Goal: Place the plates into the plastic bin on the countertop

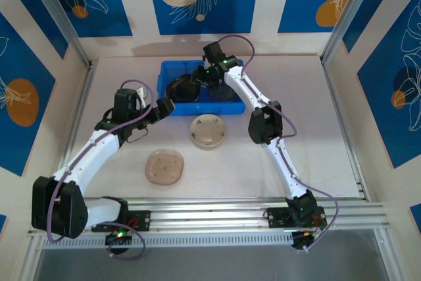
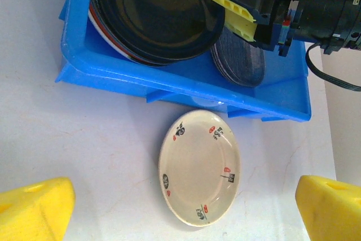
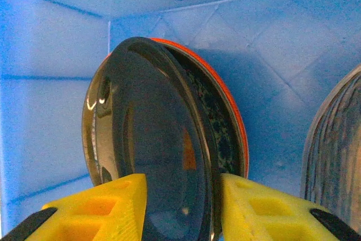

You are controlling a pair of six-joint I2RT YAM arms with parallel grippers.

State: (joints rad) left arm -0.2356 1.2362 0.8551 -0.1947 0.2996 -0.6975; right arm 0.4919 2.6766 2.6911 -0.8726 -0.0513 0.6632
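Scene: I am looking down on a flat pale beige desk (image 1: 296,162) with a rectangular bright blue plastic bin (image 2: 186,88) sitting at its far side.
Bin contents: a glossy dark round plate (image 2: 152,9) is lying on top of a stack in the left half, with a blue-patterned plate (image 3: 219,134) and a bright orange-red plate (image 3: 237,111) showing beneath it. A stack of ribbed grey plates (image 2: 240,60) is sitting in the right half.
Right fingers (image 3: 101,207): these yellow fingers are reaching down into the bin and standing apart on either side of the dark plate's rim. The gap looks too wide for a pinch.
Left fingers (image 2: 39,210): they are spread wide, holding nothing, and hovering above a round beige plate with small red and black marks (image 2: 200,167), which is lying on the desk just in front of the bin.
Other plate: a translucent pinkish round plate (image 1: 164,166) is lying on the desk nearer the arm bases, apart from the beige one.
Step in hand: I am judging that the dark plate is being set down on its stack.
Next move: I am expecting to lift the right arm straight up, clear of the bin walls, then lower the left fingers onto the beige plate's shallow rim for a low, edge-on pinch.
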